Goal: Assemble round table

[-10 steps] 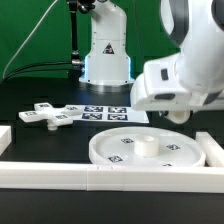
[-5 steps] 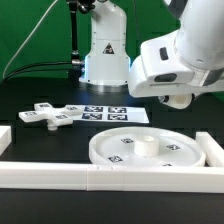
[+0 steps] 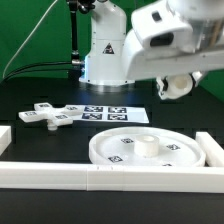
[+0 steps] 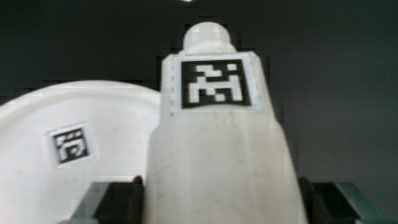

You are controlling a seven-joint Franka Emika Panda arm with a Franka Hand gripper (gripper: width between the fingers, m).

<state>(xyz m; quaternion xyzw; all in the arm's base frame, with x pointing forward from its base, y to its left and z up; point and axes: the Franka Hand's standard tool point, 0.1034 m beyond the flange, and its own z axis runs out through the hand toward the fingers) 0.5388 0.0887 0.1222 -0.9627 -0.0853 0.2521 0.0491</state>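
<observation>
In the wrist view my gripper (image 4: 222, 205) is shut on the white cylinder post (image 4: 222, 140). Its dark fingers (image 4: 112, 203) press both sides, and the post's tag faces the camera and its rounded tip points away. Part of the rimmed round disc (image 4: 71, 125) shows beyond it. In the exterior view the gripper (image 3: 175, 86) hangs high above the table at the right, above the round disc (image 3: 120, 152), which lies flat with a raised hub in its middle. The four-armed cross piece (image 3: 45, 115) lies on the black table at the left.
The marker board (image 3: 115, 114) lies flat behind the disc. Long white rails (image 3: 100, 178) run along the front, with short pieces at the exterior view's left (image 3: 5, 135) and right (image 3: 214, 150). The robot base (image 3: 106, 55) stands at the back.
The arm has risen from just above the disc's right side to high above the table, carrying the post up.
</observation>
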